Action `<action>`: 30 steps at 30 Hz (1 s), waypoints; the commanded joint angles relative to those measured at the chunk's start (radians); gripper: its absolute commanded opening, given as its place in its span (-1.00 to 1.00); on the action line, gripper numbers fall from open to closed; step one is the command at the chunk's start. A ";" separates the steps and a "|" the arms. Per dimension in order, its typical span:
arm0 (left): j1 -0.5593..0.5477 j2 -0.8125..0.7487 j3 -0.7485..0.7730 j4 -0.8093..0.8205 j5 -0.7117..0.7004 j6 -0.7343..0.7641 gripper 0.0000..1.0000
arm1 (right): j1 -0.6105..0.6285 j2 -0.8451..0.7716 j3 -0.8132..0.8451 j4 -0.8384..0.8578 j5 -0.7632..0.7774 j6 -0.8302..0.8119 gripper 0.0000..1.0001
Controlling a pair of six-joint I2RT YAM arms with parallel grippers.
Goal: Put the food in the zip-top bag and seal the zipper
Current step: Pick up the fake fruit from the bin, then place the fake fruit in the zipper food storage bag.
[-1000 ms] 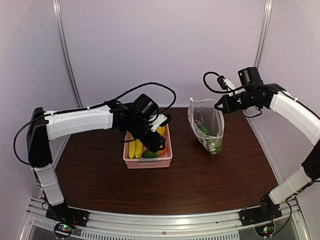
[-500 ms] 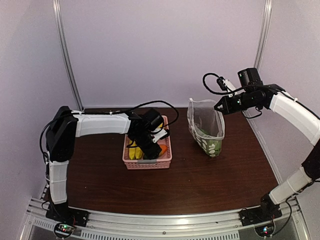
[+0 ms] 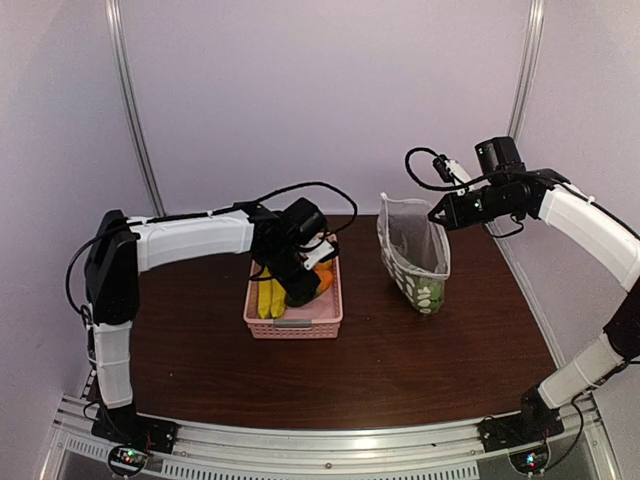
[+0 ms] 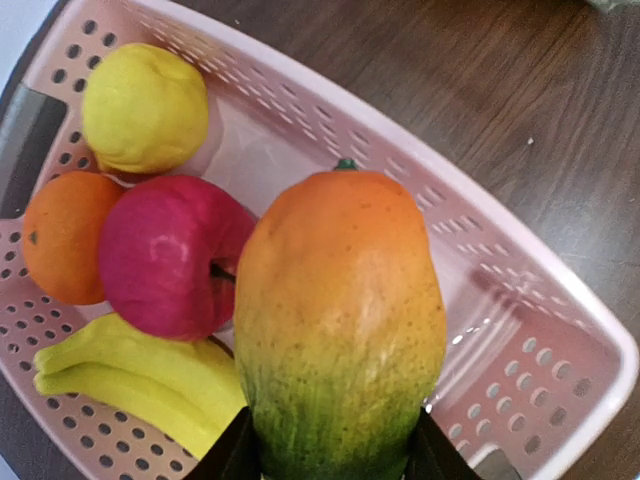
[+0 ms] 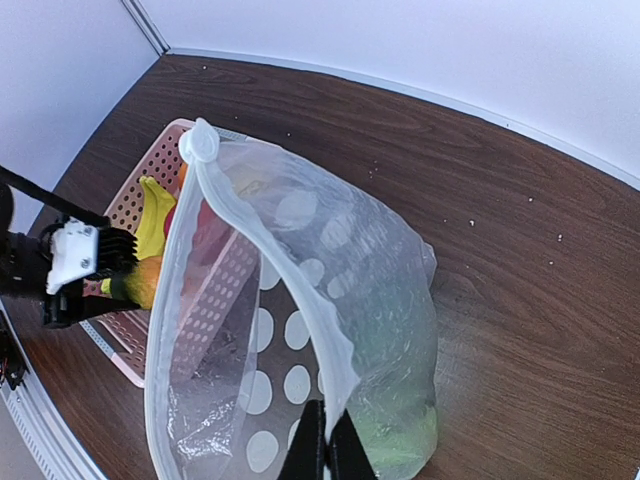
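Six pieces of food show at the pink basket [image 4: 560,400]: one mango [image 4: 340,310], one lemon [image 4: 145,105], one orange [image 4: 62,235], one red apple [image 4: 165,255] and two bananas [image 4: 140,375]. The last five lie inside the basket, the lemon in one corner, with the orange, the apple and the bananas in turn beside it. The mango sits above the basket floor with my left fingers [image 4: 330,455] pressed against both of its sides, stem end pointing away from me.

One zip-top bag [image 5: 300,300] stands on the desk [image 3: 400,350] to the right of the basket, apart from it. My right fingers [image 5: 325,445] are pinched together on its zipper [image 5: 275,270], holding the mouth up and open. A few green pieces [image 5: 395,400] lie in the bag's bottom; I cannot count them.

Since a second ago my left arm has dropped from above the basket down into it, and those fingers have drawn in around the mango. My right arm and the bag have not moved.

From above, my left wrist hides much of the basket's contents.
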 commanded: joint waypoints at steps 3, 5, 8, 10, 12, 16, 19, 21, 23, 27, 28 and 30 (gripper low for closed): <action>-0.004 -0.174 0.149 0.041 0.186 -0.103 -0.25 | 0.000 -0.004 0.020 0.007 0.017 -0.011 -1.00; -0.017 -0.193 0.164 0.127 0.302 -0.155 -0.26 | 0.000 0.009 0.031 0.009 0.020 -0.012 -1.00; -0.031 -0.201 0.158 0.338 0.476 -0.294 -0.27 | 0.003 0.023 0.049 0.011 0.029 -0.006 -1.00; -0.033 -0.196 0.125 0.510 0.579 -0.426 -0.32 | 0.005 0.029 0.059 0.011 0.035 -0.004 -1.00; -0.034 -0.181 0.077 0.693 0.660 -0.584 -0.37 | 0.010 0.035 0.072 0.007 0.042 -0.005 -1.00; -0.036 -0.096 0.071 0.915 0.746 -0.837 -0.38 | 0.013 0.039 0.089 -0.002 0.040 0.002 -1.00; -0.042 -0.008 0.105 0.955 0.772 -0.945 -0.41 | 0.015 0.031 0.090 0.000 0.036 0.010 -1.00; -0.043 0.040 0.134 0.953 0.797 -1.014 -0.42 | 0.015 0.022 0.089 0.002 0.036 0.011 -1.00; -0.044 0.066 0.146 0.952 0.805 -1.065 -0.44 | 0.015 0.014 0.085 0.003 0.039 0.012 -1.00; -0.041 0.096 0.185 0.854 0.768 -1.086 -0.47 | 0.016 -0.007 0.068 0.015 0.037 0.014 -1.00; -0.040 0.108 0.202 0.834 0.764 -1.089 -0.47 | 0.015 -0.011 0.063 0.018 0.029 0.015 -1.00; -0.034 0.129 0.231 0.773 0.745 -1.122 -0.30 | 0.017 -0.014 0.056 0.020 0.013 0.015 -1.00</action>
